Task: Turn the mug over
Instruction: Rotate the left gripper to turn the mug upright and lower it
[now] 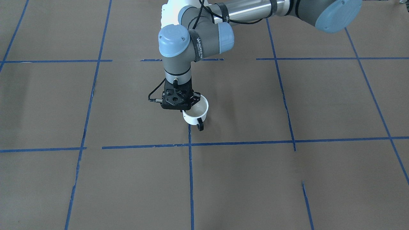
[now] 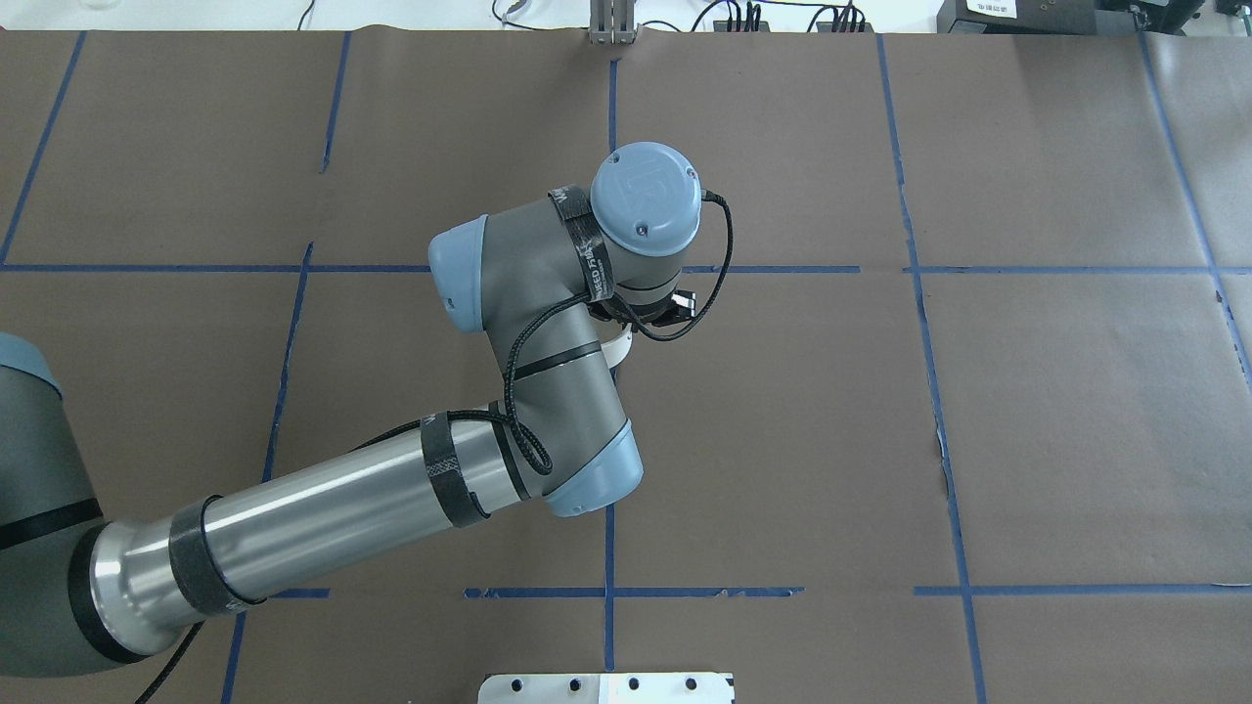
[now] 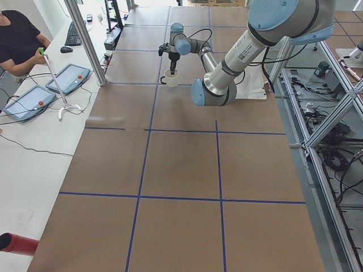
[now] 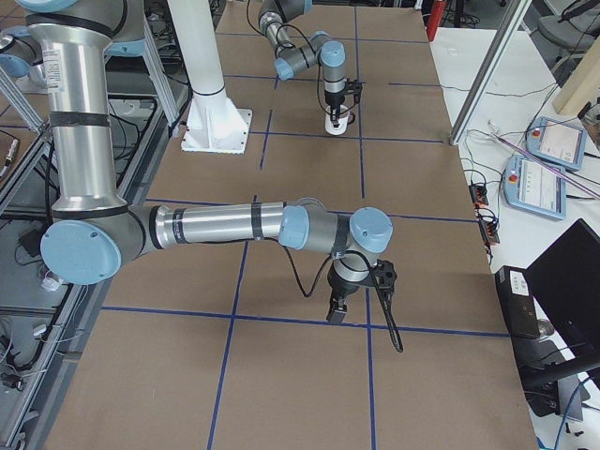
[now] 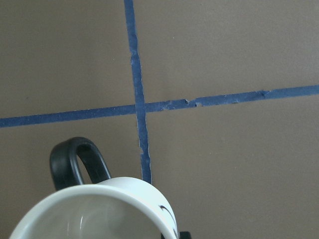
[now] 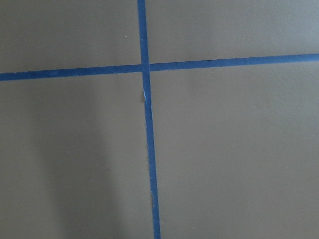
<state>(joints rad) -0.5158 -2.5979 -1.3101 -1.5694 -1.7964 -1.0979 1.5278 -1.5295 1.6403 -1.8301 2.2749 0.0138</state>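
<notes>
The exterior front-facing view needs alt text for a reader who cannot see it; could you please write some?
The robot's grey-and-blue left arm reaches down from the top edge, its black gripper closed on the rim of a small white enamel-style mug, open side up, black loop handle toward the camera. Beneath lies a brown paper-covered table gridded with blue tape lines.

Overhead, the left arm (image 2: 548, 323) is covering most of the mug (image 2: 616, 348); the wrist view is cropping its base; the left hand (image 1: 191, 106) is masking its fingertips.
</notes>
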